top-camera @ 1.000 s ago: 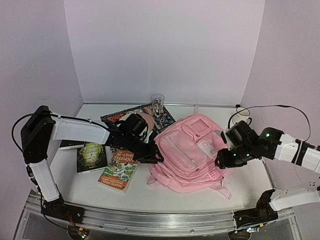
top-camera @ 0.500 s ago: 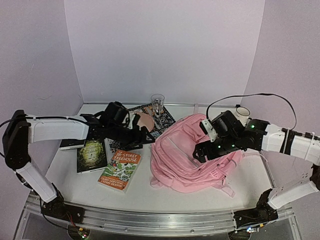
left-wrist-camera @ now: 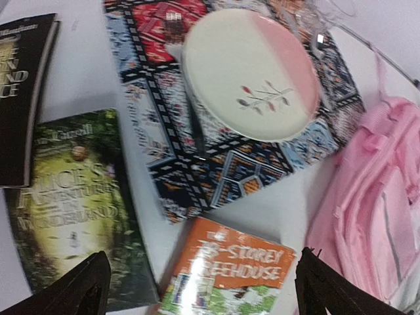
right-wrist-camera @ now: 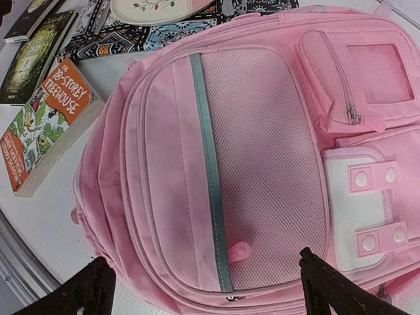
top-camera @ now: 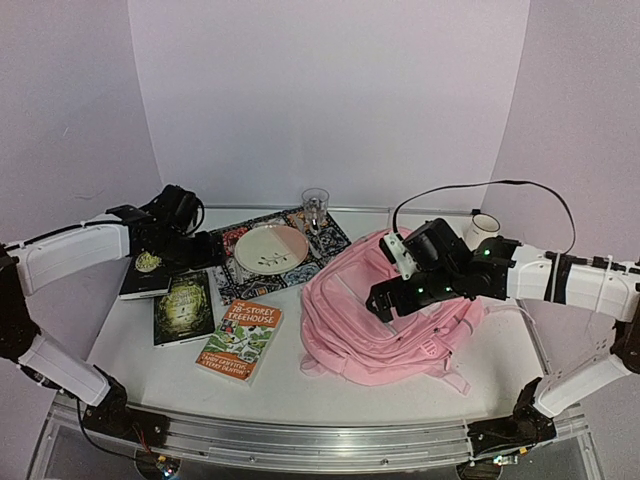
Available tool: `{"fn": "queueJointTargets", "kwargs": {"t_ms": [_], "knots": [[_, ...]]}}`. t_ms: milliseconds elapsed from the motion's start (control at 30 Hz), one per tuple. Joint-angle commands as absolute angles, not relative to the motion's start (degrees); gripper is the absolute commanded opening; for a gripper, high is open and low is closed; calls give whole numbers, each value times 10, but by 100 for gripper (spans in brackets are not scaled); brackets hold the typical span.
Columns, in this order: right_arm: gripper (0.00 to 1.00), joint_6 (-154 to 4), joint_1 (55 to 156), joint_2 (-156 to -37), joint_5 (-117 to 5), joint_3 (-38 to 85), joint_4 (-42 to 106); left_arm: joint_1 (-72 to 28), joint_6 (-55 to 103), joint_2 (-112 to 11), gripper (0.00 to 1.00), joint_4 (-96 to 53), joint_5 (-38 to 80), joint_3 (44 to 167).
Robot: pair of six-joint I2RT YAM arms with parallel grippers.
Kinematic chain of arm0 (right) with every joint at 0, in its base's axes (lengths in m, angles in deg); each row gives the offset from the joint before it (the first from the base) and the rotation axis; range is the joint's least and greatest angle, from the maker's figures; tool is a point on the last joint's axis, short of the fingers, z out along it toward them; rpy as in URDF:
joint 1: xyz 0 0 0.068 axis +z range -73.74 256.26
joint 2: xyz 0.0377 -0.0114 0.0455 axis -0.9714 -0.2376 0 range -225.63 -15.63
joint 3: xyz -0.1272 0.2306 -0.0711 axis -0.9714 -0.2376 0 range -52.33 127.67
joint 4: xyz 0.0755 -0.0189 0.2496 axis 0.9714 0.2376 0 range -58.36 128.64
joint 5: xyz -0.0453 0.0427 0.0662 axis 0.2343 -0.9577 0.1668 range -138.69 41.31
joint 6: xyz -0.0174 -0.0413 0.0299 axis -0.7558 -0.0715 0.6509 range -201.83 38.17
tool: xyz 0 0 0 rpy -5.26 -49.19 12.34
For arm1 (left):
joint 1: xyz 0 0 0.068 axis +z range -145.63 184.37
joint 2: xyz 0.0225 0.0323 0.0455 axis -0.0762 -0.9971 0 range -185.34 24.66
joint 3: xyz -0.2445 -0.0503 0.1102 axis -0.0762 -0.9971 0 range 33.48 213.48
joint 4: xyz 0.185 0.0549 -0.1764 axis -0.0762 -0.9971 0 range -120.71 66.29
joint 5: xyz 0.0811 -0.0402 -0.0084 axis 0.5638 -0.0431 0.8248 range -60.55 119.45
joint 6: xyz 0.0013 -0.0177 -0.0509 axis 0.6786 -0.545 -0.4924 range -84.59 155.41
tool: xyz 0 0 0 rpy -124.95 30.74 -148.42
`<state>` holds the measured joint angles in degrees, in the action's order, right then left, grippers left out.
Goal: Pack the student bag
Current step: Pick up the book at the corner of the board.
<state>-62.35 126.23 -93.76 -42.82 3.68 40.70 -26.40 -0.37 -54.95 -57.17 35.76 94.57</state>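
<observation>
The pink student bag [top-camera: 400, 315] lies flat on the white surface [top-camera: 150, 375], right of the middle, its front pockets facing up. The right claw [top-camera: 385, 300] hangs over the bag's front panel with its fingers spread wide and nothing between them; from its wrist you look straight down at the mesh pocket and grey stripe. The left claw [top-camera: 203, 250] is well away at the far left, also wide and holding nothing, by the edge of a patterned mat [top-camera: 315, 258] that carries a pink-and-white plate [top-camera: 270, 248]. Near it lie a green Alice book [top-camera: 184, 308], a dark book [top-camera: 142, 285] and an orange Treehouse book [top-camera: 240, 338], the last just beside the bag. A glass [top-camera: 315, 208] stands on the mat's back right corner
</observation>
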Motion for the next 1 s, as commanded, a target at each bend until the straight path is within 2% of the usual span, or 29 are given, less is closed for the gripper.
{"fn": "queueJointTargets", "kwargs": {"t_ms": [0, 100, 300, 667, 967], "knots": [[98, -629, 1264, -934, -409, 49, 403, -206, 78, -613, 99, -668, 490, 1026], [98, -631, 1264, -933, -407, 46, 403, -190, 115, -686, 99, -717, 582, 1085], [98, -628, 1265, -923, -406, 35, 402, -164, 182, -801, 95, -743, 661, 1186], [98, -608, 1265, -904, -419, 15, 403, -112, 245, -955, 91, -751, 695, 1289], [98, -598, 1264, -894, -418, 5, 403, -104, 258, -1036, 89, -756, 724, 1323]]}}
